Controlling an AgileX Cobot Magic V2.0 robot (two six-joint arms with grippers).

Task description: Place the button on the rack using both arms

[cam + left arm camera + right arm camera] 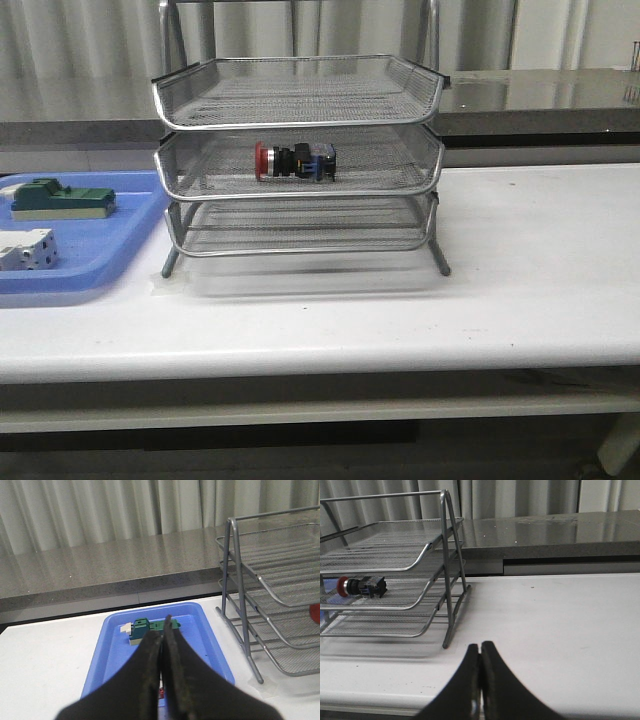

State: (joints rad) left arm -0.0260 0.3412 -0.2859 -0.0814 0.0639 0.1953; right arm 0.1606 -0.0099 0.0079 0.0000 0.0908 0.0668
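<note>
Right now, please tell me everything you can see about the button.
The button lies on its side in the middle tier of the rack, resting on the wire mesh, near the tray's centre. Its red round cap faces the left of the front view; behind it come a silver collar, a black body and a blue rear block. It looks like plastic with a metal ring. Nothing touches it except the mesh. Neither hand is near it.
</note>
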